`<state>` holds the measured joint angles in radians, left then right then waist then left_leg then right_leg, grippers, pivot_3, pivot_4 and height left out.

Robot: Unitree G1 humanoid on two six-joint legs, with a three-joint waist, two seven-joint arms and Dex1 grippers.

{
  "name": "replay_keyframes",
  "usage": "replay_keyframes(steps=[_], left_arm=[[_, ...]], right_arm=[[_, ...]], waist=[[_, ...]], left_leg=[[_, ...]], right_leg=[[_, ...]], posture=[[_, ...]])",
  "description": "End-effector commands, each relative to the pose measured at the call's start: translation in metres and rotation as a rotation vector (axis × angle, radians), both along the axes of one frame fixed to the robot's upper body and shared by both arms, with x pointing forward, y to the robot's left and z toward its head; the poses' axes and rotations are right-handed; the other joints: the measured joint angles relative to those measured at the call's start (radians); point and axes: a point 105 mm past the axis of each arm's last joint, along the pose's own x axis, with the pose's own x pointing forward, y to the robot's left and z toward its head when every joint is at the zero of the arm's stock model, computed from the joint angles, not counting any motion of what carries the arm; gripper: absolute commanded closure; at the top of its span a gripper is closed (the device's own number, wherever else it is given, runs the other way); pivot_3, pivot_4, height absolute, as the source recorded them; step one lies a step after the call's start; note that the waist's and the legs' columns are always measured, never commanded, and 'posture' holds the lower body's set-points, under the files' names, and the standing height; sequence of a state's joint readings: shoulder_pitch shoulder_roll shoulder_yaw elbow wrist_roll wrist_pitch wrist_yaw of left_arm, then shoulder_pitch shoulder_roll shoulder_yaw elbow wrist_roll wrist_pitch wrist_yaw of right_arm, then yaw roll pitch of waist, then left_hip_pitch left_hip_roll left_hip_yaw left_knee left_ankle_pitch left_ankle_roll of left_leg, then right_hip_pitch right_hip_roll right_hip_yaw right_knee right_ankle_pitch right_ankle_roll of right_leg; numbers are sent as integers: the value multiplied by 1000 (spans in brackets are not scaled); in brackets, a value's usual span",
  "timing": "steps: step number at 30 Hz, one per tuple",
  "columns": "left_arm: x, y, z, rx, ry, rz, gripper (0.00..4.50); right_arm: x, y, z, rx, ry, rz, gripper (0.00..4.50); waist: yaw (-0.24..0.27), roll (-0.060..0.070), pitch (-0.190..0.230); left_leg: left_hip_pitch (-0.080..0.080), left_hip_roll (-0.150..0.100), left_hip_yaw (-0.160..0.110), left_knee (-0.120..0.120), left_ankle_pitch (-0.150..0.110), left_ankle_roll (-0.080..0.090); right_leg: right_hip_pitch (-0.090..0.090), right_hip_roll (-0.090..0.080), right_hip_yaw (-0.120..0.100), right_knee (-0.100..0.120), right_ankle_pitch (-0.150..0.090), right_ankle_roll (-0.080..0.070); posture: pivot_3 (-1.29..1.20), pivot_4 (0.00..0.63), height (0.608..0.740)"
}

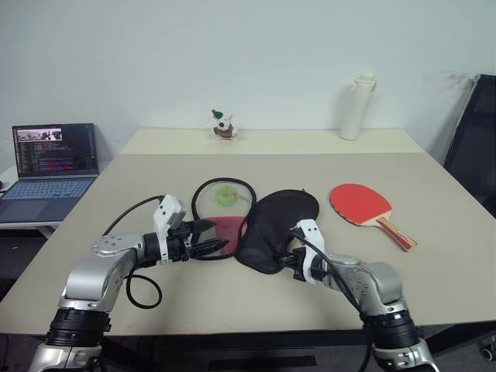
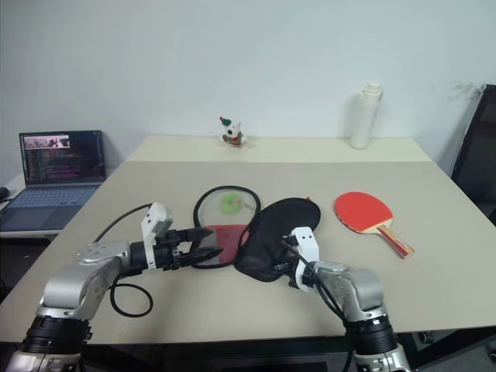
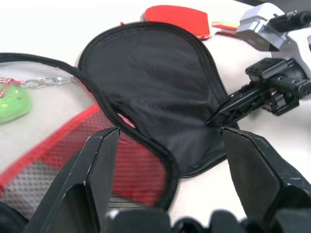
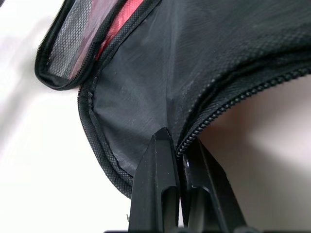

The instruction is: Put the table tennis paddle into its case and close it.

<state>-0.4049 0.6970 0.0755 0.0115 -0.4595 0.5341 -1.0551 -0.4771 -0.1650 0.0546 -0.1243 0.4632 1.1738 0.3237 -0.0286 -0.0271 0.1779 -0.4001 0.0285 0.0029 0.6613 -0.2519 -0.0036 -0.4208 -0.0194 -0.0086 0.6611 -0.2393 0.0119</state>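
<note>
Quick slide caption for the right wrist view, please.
Right gripper shut on the zipper edge of the open case's black flap.

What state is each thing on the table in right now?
Case: unzipped, lying open flat.
Paddle: outside the case, flat on the table.
Left gripper: open, holding nothing.
Right gripper: shut on the case's zipper edge.
Laptop: lid open, screen lit.
Bottle: upright, capped.

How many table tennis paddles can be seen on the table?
1. The table tennis paddle lies flat on the table, red face up, to the right of the open case, apart from it. No paddle shows inside the case.
</note>
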Motion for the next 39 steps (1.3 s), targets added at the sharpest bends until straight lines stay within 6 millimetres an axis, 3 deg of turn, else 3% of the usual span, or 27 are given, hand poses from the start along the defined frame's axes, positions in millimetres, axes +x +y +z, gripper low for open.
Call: replay_keyframes(steps=[1, 6, 10, 23, 31, 36, 39], left_arm=[[-1, -7, 12, 12, -59, -37, 857], [0, -12, 11, 18, -61, -60, 857], [2, -14, 12, 22, -66, -69, 857], [1, -17, 8, 23, -66, -78, 857], [1, -19, 6, 26, -64, -82, 857], [1, -21, 5, 27, -64, -88, 857], [1, -22, 5, 26, -65, -89, 857]], right_arm=[[7, -24, 10, -21, -28, -29, 4477], [23, -54, 19, -116, -62, -25, 4477], [35, -67, 26, -155, -79, -19, 4477], [53, -74, 37, -176, -109, 23, 4477], [71, -91, 52, -292, -247, 0, 1879], [66, -109, 62, -323, -278, 20, 157], [56, -119, 79, -303, -341, 63, 50]], waist=[[1, 0, 0], [2, 0, 0], [1, 0, 1], [1, -1, 1], [1, 0, 1], [1, 0, 1], [2, 0, 2]], left_leg=[[0, 0, 0, 0, 0, 0], [0, -1, 1, 0, 0, 0], [0, 0, 1, 0, 0, 0], [0, 0, 1, 0, 0, 0], [0, 0, 1, 0, 0, 0], [-1, 0, 2, 0, 0, 0], [-1, 0, 1, 0, 0, 0]], right_leg=[[0, 0, 0, 0, 0, 0], [0, 0, 0, -1, 0, 0], [0, 0, 0, -1, 0, 0], [0, 1, 0, -1, 0, 0], [0, 1, 1, -1, 0, 0], [0, 1, 1, -2, 0, 0], [0, 1, 1, -2, 0, 0]], posture=[[0, 150, 740], [0, 150, 740], [0, 150, 740], [0, 150, 740], [0, 150, 740], [0, 150, 740], [0, 150, 740]])
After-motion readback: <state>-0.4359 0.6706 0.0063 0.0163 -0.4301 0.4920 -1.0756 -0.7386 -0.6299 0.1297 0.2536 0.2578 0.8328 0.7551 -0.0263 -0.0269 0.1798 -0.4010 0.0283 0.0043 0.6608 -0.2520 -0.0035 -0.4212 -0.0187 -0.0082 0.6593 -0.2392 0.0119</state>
